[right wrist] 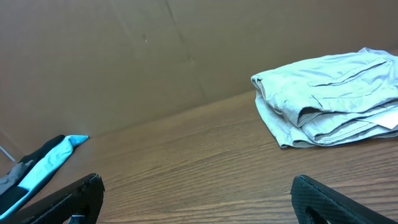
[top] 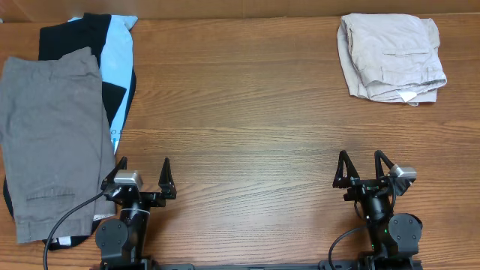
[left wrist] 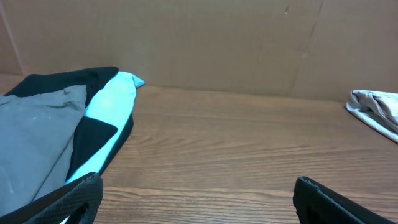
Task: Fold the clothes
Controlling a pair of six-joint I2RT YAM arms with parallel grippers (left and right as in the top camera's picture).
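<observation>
left gripper [top: 145, 171]: seen at the near edge of the tabletop [top: 240, 127], on the left side; the jaws are spread wide and nothing is held between them.
right gripper [top: 361, 163]: seen at the near edge, on the right side; the jaws are likewise spread wide and nothing is gripped.
grey shorts [top: 49, 135]: laid flat along the left edge, just beside the left gripper; part of the dark garment is covered by them.
black and light-blue garment [top: 112, 56]: spread under and behind the grey shorts, up to the far left corner.
beige shorts [top: 390, 56]: laid as a folded, compact stack at the far right of the tabletop, well apart from both grippers; a small white label [top: 409, 96] is shown at the stack's near edge.
cardboard wall [left wrist: 217, 43]: set along the far edge of the tabletop.
</observation>
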